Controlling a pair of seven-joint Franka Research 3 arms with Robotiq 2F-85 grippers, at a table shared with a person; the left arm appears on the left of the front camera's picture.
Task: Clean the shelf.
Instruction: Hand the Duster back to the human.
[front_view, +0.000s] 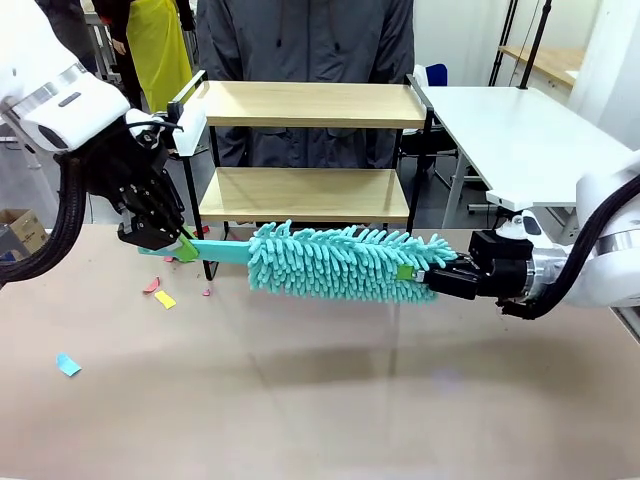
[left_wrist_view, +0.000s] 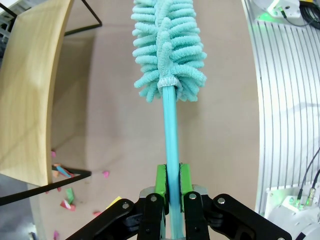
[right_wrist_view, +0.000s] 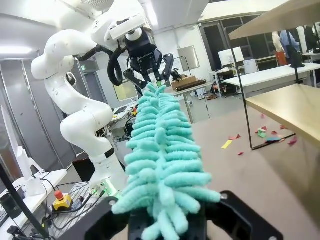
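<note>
Teal microfibre duster (front_view: 340, 262) hangs level above the brown table (front_view: 320, 400), stretched between both arms just in front of the shelf (front_view: 305, 150). The left pincer (front_view: 183, 243) is clamped tight on the duster's thin teal handle, its green pads (left_wrist_view: 160, 180) pressed to either side of it. The right pincer (front_view: 412, 272) has its jaws drawn in narrow around the fluffy far end of the duster; whether they press it firmly cannot be told.

The shelf stands at the table's far edge, left of the middle: 2 light wooden boards in a thin black frame. Its lower board sits just behind and above the duster, between the 2 pincers. Small scraps of coloured paper (front_view: 160, 293) lie on the table near the shelf's left legs. A person in a dark jacket (front_view: 305, 40) stands behind the shelf.

No readable writing or brand shows on the duster or shelf.
</note>
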